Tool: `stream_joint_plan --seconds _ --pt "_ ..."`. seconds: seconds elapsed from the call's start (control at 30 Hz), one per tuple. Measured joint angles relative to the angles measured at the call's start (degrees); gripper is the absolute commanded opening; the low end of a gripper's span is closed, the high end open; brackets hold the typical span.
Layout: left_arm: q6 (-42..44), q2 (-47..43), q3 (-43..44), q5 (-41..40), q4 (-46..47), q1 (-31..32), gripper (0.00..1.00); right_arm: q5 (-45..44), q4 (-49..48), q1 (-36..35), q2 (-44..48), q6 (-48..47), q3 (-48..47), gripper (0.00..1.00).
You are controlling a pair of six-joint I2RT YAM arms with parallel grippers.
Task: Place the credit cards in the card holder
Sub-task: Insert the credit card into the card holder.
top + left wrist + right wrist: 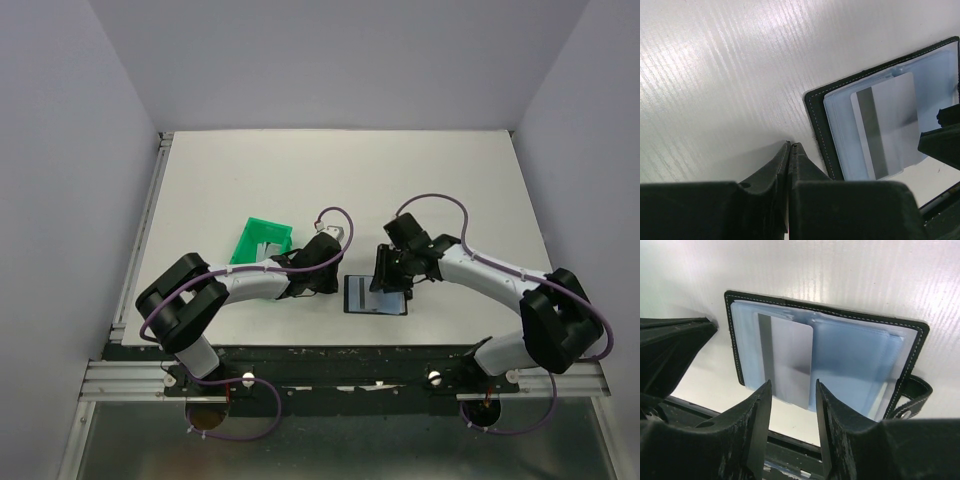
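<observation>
Big white table (330, 170) filled the top view. The green bin (247, 247) sat left of centre with pale bits inside, too small for me to call as more cards. The card holder (733, 335) lay opened flat in the lower centre of that view, between the two wrists, clear sleeves facing up and the black stitched edge all round. One silvery-grey credit card (787, 357) with a darker stripe lay on the left half of it in the right wrist view. Its far end sat over the sleeve and its near end lay about level with the sleeve's bottom edge. I couldn't tell if the far end was under the plastic or only resting on top. The right gripper (793, 386) hung at the bottom centre of its own frame, jaws apart either side of that near end, pinching nothing that I could see. The left gripper (790, 146) was closed tight on nothing, tips just beside the holder's left edge at the bottom of its frame. Whether it touched the table, I couldn't tell. The strap (914, 390) with a light stud poked out at lower right. My read: the step in hand was seating this card, partway done. The next move called for pushing the card's near end toward the top of the frame while the holder was kept from sliding, then fetching another card.
</observation>
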State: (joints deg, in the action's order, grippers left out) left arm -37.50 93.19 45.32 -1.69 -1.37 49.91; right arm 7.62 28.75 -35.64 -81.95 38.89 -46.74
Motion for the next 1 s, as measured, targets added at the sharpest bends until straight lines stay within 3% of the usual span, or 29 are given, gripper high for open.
stream_joint_plan --seconds 0.37,1.0 --pt "0.0 0.0 0.0 0.0 0.0 0.0 0.11 -0.6 0.4 0.0 0.1 0.0 0.0 0.41" --pt "0.6 0.9 0.3 2.6 1.8 0.0 0.0 2.6 -6.1 0.0 -5.2 0.5 1.5 0.4"
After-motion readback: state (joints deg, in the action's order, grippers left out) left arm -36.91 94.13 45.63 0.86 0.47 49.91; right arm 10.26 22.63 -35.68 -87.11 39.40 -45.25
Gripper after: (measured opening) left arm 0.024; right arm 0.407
